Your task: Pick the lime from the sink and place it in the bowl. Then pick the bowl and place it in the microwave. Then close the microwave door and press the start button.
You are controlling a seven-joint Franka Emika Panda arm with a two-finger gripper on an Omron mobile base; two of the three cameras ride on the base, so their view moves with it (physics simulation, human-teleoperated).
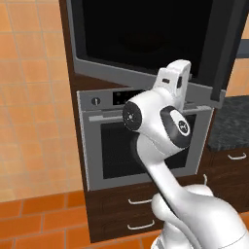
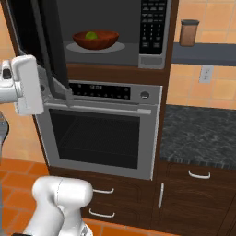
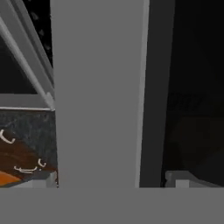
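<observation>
Left base view: the arm reaches up to the open door [image 1: 221, 53] of the microwave [image 1: 141, 34], above an oven [image 1: 146, 141]. Right base view: the bowl [image 2: 96, 39] sits inside the cavity with the lime [image 2: 91, 35] in it; the hand [image 2: 28, 85] is at the door's edge. Hand view: fingers [image 3: 177, 179] stand wide, holding nothing, the door's grey frame between them. Door-closing is in hand, I judge; next, push the door shut, then press start.
</observation>
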